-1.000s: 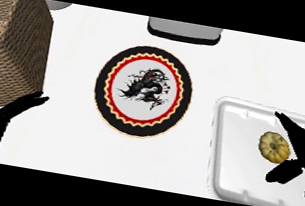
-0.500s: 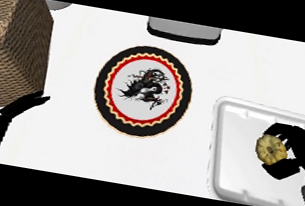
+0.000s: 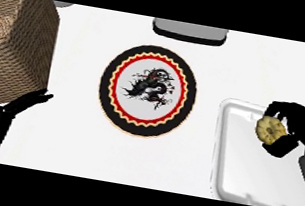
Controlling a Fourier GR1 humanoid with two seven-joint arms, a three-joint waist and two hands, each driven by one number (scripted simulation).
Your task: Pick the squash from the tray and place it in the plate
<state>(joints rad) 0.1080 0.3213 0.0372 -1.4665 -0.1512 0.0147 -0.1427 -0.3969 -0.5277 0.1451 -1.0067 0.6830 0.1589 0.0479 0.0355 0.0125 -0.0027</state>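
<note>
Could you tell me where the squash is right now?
At the head view's right, the squash sits over the white tray, enclosed by the right hand, right of the plate.

Wicker basket (image 3: 4, 45); perhaps grey bowl (image 3: 188, 30).

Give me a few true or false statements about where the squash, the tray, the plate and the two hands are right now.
1. The right hand has its fingers curled round the squash. True.
2. The squash lies on the plate. False: it is over the tray, in the hand.
3. The tray sits to the right of the plate. True.
4. The left hand holds the plate. False: it is open at the lower left, apart from the plate.
</note>
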